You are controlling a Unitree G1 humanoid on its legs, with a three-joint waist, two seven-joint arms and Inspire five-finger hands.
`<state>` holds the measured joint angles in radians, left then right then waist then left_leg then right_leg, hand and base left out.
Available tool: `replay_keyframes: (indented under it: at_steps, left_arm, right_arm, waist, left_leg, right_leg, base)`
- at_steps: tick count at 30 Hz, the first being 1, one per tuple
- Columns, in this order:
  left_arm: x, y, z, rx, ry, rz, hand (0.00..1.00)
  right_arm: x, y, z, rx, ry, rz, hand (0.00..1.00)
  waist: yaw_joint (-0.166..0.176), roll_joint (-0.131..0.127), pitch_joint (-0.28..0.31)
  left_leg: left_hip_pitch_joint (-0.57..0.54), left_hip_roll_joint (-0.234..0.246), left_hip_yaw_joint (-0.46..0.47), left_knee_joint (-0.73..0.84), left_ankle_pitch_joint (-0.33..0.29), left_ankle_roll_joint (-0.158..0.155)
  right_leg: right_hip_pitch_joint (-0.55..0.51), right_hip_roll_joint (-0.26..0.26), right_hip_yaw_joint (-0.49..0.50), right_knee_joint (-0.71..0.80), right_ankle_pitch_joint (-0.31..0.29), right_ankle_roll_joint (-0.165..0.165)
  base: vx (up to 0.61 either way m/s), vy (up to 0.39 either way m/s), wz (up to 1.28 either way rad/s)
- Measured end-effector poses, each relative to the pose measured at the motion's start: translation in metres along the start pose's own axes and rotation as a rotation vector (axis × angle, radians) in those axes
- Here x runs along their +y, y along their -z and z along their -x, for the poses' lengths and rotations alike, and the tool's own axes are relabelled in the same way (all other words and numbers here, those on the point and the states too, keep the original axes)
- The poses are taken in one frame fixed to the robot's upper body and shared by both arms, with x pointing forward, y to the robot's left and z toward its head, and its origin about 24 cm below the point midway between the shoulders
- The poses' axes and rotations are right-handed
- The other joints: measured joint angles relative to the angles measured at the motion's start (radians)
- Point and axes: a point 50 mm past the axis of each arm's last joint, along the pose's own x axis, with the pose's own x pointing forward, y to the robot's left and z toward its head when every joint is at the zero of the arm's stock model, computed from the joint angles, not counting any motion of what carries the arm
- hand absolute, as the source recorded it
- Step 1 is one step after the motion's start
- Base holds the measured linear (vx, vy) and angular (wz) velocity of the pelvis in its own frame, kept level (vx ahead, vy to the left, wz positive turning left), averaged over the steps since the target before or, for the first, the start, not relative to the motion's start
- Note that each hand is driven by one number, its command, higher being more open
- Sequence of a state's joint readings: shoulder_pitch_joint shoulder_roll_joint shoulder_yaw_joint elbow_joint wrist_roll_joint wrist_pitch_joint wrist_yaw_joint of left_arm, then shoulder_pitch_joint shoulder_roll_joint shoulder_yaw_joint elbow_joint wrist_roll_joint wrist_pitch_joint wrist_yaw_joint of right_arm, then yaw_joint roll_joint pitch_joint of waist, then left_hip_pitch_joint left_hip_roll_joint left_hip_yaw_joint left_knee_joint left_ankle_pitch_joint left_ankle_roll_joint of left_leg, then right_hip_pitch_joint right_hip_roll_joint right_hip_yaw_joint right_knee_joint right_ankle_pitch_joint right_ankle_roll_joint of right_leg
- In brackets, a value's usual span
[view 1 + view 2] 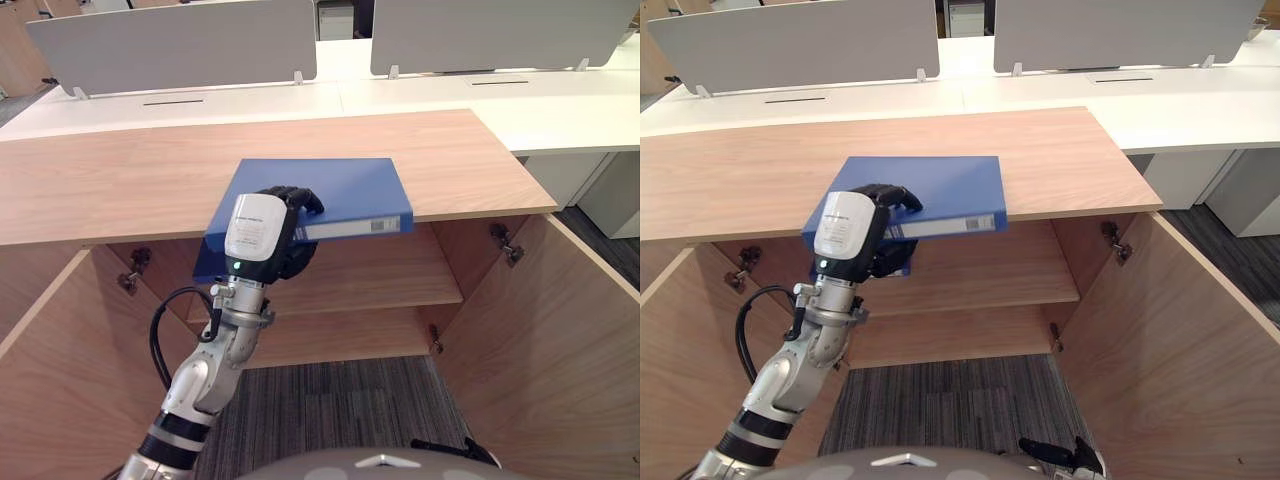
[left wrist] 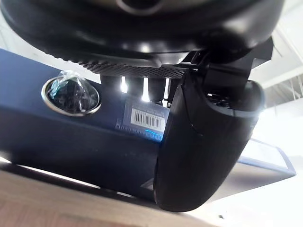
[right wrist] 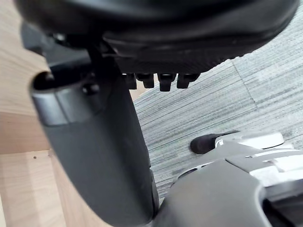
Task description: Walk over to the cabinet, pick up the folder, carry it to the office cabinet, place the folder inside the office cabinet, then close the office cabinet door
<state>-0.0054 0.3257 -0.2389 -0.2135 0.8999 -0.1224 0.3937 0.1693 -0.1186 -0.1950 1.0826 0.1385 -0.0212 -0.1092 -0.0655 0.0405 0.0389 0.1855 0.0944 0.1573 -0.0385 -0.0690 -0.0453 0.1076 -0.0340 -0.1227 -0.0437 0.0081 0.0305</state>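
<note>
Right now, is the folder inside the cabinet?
No, the folder is up at the cabinet top's front edge, overhanging it, gripped by the left hand.

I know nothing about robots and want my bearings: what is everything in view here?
Flat blue folders: two, blue, one on the cabinet's top, overhanging its front edge, one on the shelf inside, partly hidden.
Light wooden cabinet: one, light brown, before the robot, doors open, shelf inside.
White desks: two, white, behind the cabinet.
Grey divider panels: two, grey, standing on the desks.
Grey striped carpet: one, grey, on the floor.
Left hand: one, dark, curled round the folder's near edge.
Right hand: one, dark, low over the carpet.
</note>
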Motion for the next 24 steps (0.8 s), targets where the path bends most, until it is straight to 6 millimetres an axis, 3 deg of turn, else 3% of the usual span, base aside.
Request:
replay_keyframes:
  at_steps: [9,18,24]
  left_arm:
    - [-0.001,-0.013,0.005,0.030,-0.021,0.182,0.00]
    - [0.006,-0.076,0.001,-0.065,-0.064,0.740,0.00]
    - [0.006,-0.093,0.002,-0.051,-0.034,1.078,0.00]
  right_arm:
    - [0.001,-0.001,0.000,-0.003,-0.001,0.013,1.00]
    - [0.003,-0.003,0.000,-0.011,0.009,0.027,1.00]
    - [0.003,-0.006,0.000,-0.023,0.014,0.037,1.00]
  waist:
    - [0.002,0.002,0.000]
    - [0.009,0.006,-0.002]
    - [0.009,0.016,-0.009]
  left_leg:
    - [-0.009,0.000,0.004,0.006,-0.014,0.001]
    - [-0.022,0.003,0.025,0.045,-0.042,0.004]
    - [-0.020,0.009,0.028,0.047,-0.043,0.003]
  right_leg:
    - [0.001,0.001,0.010,-0.013,0.002,0.001]
    - [-0.004,0.002,0.039,-0.002,-0.006,0.008]
    - [-0.026,0.006,0.048,0.046,-0.028,0.005]
  base:
    - [0.02,0.007,-0.02]
    - [0.00,0.010,-0.08]
    - [0.00,-0.006,-0.03]
